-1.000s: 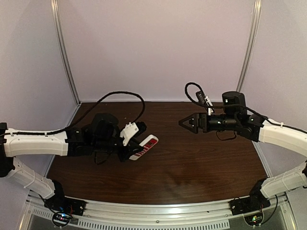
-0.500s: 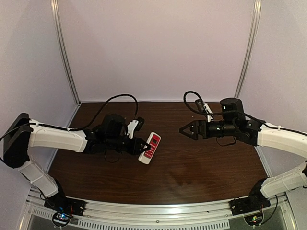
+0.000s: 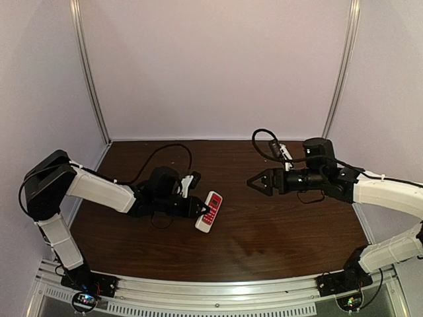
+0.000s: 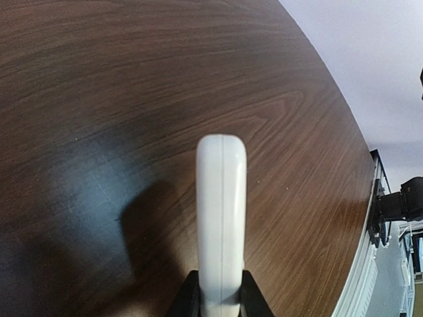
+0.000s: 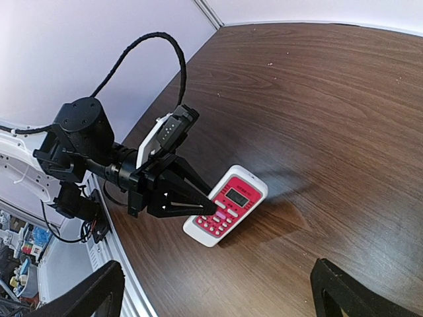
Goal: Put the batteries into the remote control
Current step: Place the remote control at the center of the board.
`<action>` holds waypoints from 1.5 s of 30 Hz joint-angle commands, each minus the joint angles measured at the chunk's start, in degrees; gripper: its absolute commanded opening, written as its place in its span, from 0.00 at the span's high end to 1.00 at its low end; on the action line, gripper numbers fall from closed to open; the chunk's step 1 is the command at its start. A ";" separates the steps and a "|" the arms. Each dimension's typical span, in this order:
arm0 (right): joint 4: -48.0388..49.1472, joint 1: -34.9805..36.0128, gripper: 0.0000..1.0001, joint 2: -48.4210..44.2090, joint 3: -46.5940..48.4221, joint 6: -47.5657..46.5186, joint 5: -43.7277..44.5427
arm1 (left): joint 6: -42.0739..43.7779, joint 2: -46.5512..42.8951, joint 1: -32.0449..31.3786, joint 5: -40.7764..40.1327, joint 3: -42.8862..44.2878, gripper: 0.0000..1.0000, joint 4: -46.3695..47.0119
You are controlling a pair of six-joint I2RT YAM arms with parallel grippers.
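Wood bench (image 3: 277,231): dark brown, grained.
Walls (image 3: 218,66): pale lilac.
Remote control (image 3: 209,211): left of centre, red face up.
Left jaws: clenched on it.
Right jaws: spread wide apart.

Robotics lab test booth: plain pale lilac walls (image 3: 211,66) meet at aluminium corner posts (image 3: 90,72) around a dark wood-grain tabletop (image 3: 264,231). Two white-and-black robot arms, left (image 3: 99,191) and right (image 3: 390,191), are bolted to a metal rail (image 3: 218,290) along the tabletop's near edge. A black braided cable (image 5: 155,36) loops off one wrist. Blurred equipment clutter (image 5: 20,251) lies beyond the near edge.
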 commanded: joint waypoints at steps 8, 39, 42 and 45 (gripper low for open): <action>1.58 -0.30 0.00 1.10 -0.96 0.15 -0.64 | -1.18 4.77 2.27 0.20 0.29 1.00 3.97; 1.29 -0.25 0.00 2.33 -0.69 -0.48 -0.18 | 1.00 7.00 3.91 -5.28 1.44 0.51 -3.09; 1.34 -0.28 0.00 2.18 -1.15 -0.51 0.43 | 2.21 5.35 3.91 -6.74 1.82 0.37 -5.06; 1.85 -0.26 0.00 2.18 -1.92 -0.43 0.95 | 4.78 2.71 3.91 -8.63 3.12 0.24 -8.94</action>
